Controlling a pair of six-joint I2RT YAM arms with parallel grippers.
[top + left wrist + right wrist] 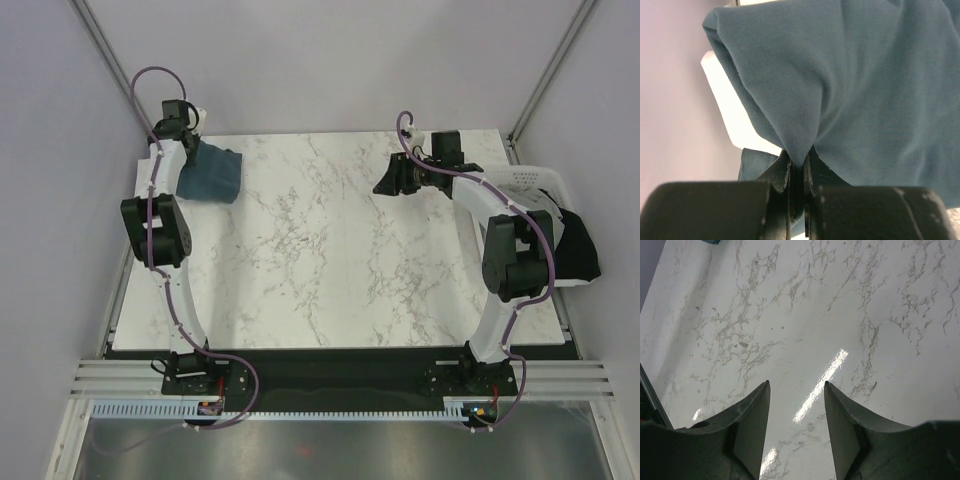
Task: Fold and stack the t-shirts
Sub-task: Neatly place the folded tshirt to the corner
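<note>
i see the marble table (320, 250) filling most of the top view, with both arms rising from its near edge. the left arm (160, 230) reaches up along the left edge to the far left corner, and the right arm (510, 260) bends in from the right side toward the far middle. a white slatted basket (530, 178) sits at the right edge of the table, behind the right arm, and a black shirt (580, 250) hangs over its near right side. the blue shirt (212, 172) is at the far left corner, bunched into a rough block just right of the left arm. from above i cannot tell whether its lower part rests on the table or hangs clear of it. the left gripper (190, 138) is at the far edge of that shirt. in the left wrist view its jaws are clamped tight on a pinched fold of the blue cloth (865, 90), which fans out beyond the fingertips and covers most of the picture, with a bit of folded white cloth showing to its left. the right gripper (385, 185) points left over bare marble, well apart from both shirts. in its wrist view the two fingers (752, 425) stand apart with only tabletop between them, holding nothing.
</note>
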